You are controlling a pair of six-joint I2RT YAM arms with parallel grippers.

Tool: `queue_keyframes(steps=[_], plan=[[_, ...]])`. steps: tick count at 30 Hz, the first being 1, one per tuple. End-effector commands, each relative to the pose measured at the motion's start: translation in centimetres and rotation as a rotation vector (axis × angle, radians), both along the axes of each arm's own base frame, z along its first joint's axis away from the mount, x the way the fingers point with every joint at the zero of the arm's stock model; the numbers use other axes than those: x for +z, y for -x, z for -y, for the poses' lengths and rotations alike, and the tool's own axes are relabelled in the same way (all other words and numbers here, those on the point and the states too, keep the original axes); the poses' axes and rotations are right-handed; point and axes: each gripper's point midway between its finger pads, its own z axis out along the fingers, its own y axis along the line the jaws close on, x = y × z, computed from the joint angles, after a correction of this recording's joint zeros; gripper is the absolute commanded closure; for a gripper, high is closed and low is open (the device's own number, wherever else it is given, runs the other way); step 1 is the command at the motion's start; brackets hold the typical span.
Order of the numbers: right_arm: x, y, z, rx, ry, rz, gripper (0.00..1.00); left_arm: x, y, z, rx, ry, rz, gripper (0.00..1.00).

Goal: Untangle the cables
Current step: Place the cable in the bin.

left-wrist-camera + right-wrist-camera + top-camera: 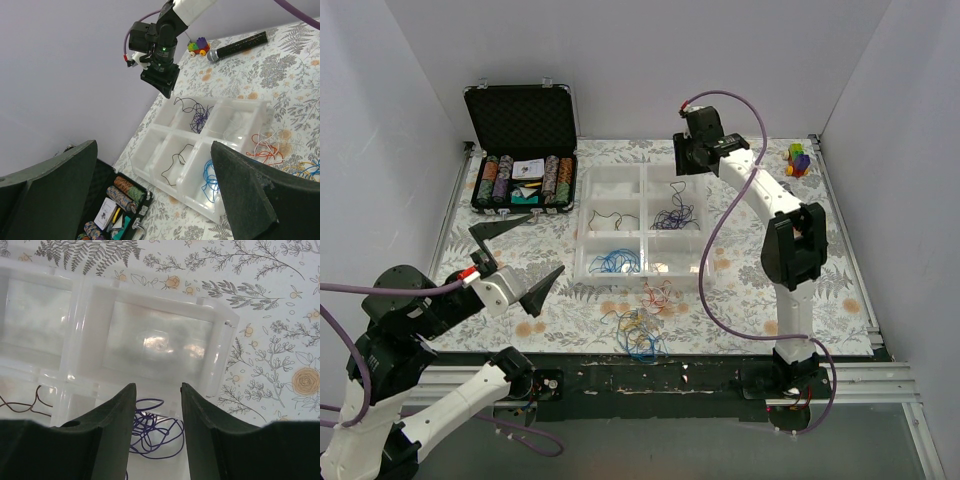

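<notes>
Between the fingers of my right pincer (157, 386), parted a little and empty, purple cables (152, 432) lie coiled in their own compartment of the clear tray (75, 340). They seem to be sorted by colour, like the blue cables (615, 262) beside them. Further out, the mixed tangle (640, 335) waits on the worktop (840, 290) by the near edge. My left pincer (517, 252) hangs wide, clear of it.

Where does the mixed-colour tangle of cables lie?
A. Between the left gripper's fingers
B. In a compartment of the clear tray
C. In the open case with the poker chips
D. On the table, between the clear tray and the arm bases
D: the top view shows the tangle lying on the table, on the arms' side of the clear tray.
</notes>
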Motion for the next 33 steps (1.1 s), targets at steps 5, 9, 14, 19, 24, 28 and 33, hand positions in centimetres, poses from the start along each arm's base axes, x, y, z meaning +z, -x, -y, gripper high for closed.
queue_keyframes(steps=[5,9,14,19,24,28,33], plan=[[-1.1,-1.1,-1.2,0.020,-0.088,-0.029,0.50,0.2,-0.1,0.1,-0.001,-0.006,0.000,0.02],[-2.2,-0.8,-1.2,0.023,-0.080,-0.058,0.50,0.2,0.0,0.0,-0.001,-0.006,-0.002,0.02],[-2.4,-0.6,-1.3,0.029,-0.085,-0.057,0.61,0.2,0.0,0.0,-0.003,-0.003,-0.003,0.02],[-1.5,0.2,-1.2,0.026,-0.118,-0.050,0.91,0.5,0.1,-0.1,0.001,-0.003,0.004,0.02],[-0.1,2.1,-0.8,0.014,-0.141,-0.043,0.99,0.6,0.3,-0.1,-0.006,0.002,0.003,0.02],[0.1,4.7,-0.3,0.017,-0.158,-0.033,0.99,0.4,0.4,0.0,-0.014,0.005,0.003,0.02],[0.1,6.9,-0.1,0.023,-0.172,-0.026,0.99,0.2,0.6,0.1,-0.023,0.012,0.001,0.02]])
